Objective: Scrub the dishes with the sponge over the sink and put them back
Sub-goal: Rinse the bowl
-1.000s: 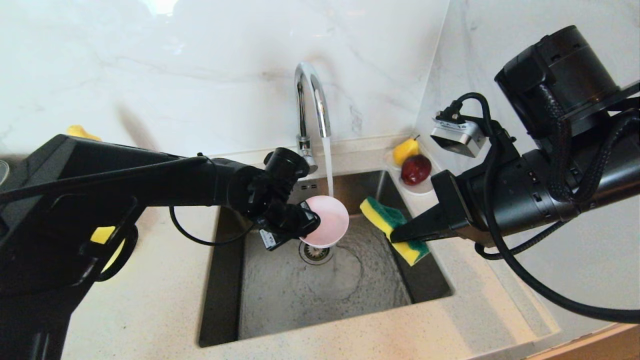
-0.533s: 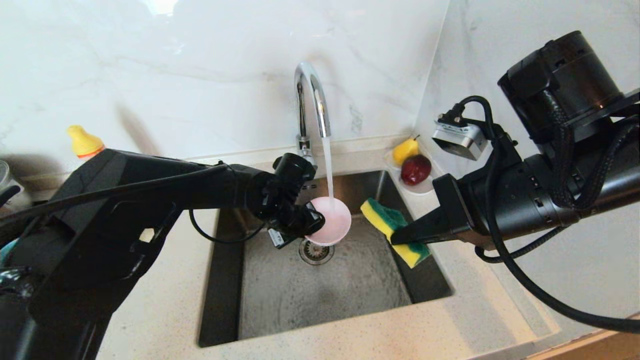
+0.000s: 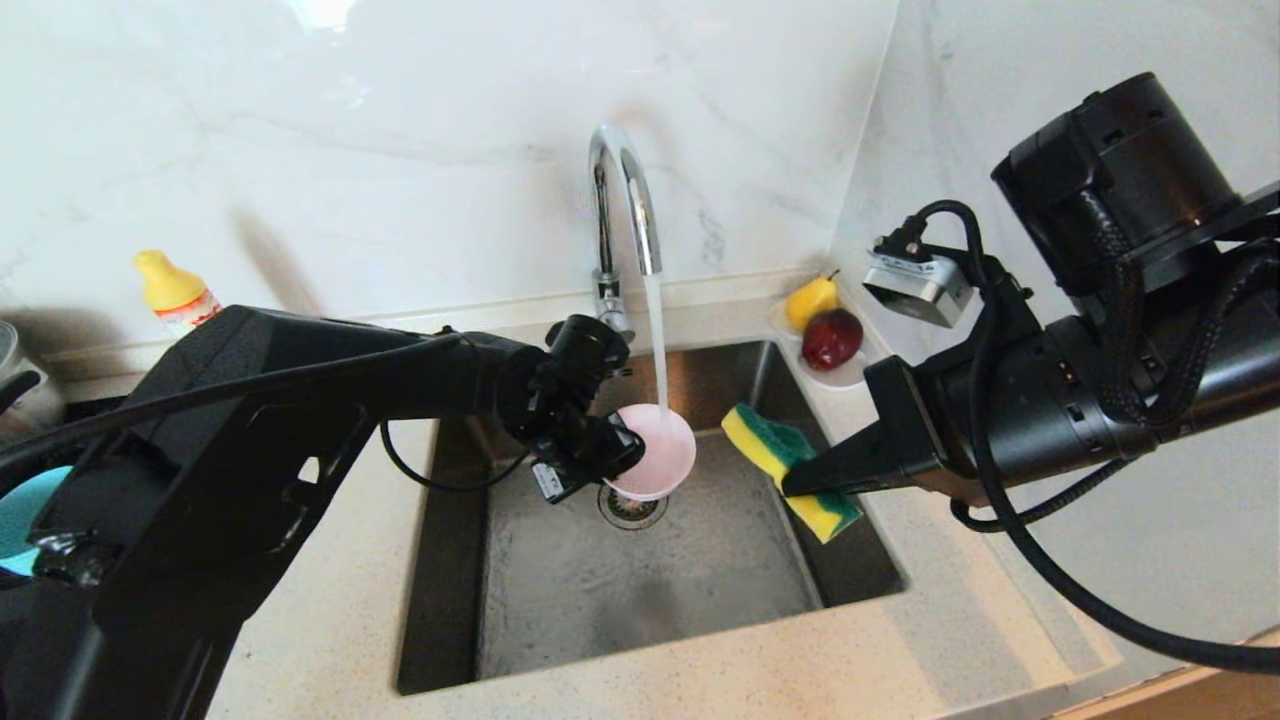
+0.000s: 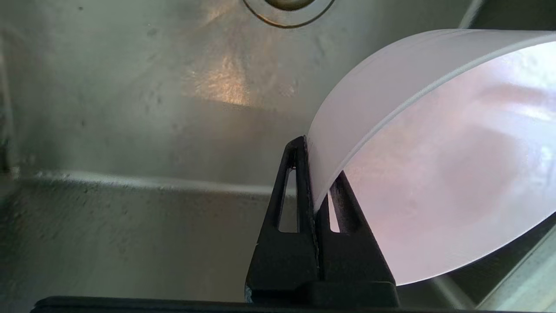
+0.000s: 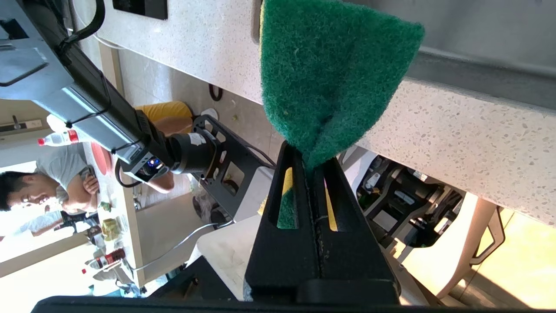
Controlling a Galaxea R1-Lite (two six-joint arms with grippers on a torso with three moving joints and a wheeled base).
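Pinching the rim of the pale pink bowl (image 3: pixel 655 450), the left end effector (image 3: pixel 622 447) holds it tilted over the sink (image 3: pixel 650 580), directly above the round drain strainer (image 3: pixel 632 507). Water from the arched chrome faucet (image 3: pixel 622 200) pours into the bowl. The left wrist view shows both fingers pressed together on the bowl's wall (image 4: pixel 391 130). The right end effector (image 3: pixel 800 480) hangs over the sink's right side, clamped on the sponge (image 3: pixel 790 470), green face up, just beside the bowl without touching it. A white saucer (image 3: pixel 835 375) with fruit sits at the desk's back right corner.
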